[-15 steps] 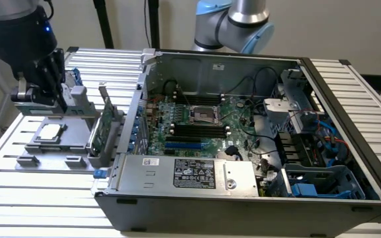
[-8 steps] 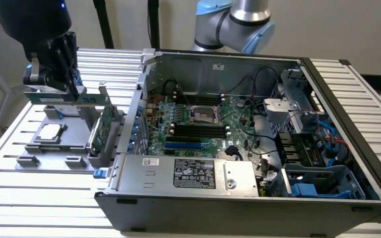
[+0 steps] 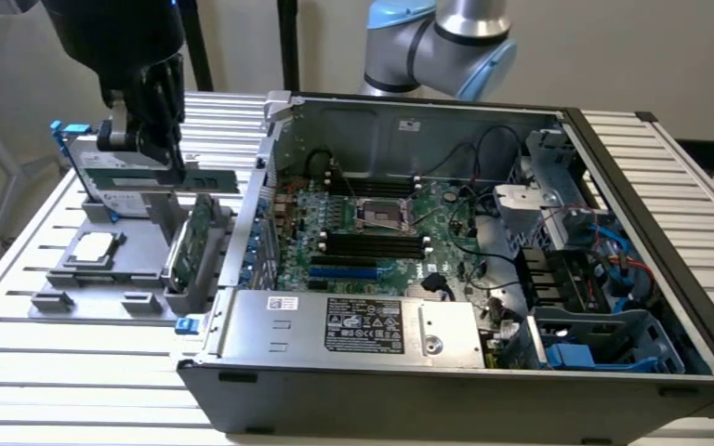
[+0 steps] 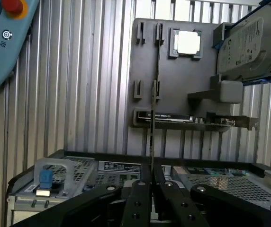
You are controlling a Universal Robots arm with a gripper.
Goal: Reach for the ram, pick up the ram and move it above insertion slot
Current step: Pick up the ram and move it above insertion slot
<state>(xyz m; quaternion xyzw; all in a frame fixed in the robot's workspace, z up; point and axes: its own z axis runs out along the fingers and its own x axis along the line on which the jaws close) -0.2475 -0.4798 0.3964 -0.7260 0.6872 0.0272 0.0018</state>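
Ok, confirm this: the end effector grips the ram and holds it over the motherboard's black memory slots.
Wrong. The end effector grips the ram but holds it over the grey parts tray beside the case, not over the black memory slots, as the exterior view shows.

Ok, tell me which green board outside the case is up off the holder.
The ram, the thin stick gripped in the fingers; the taller expansion card stands in the holder.

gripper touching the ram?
Touching. In the wrist view the gripper fingers close on the edge-on ram; the exterior view shows it lifted.
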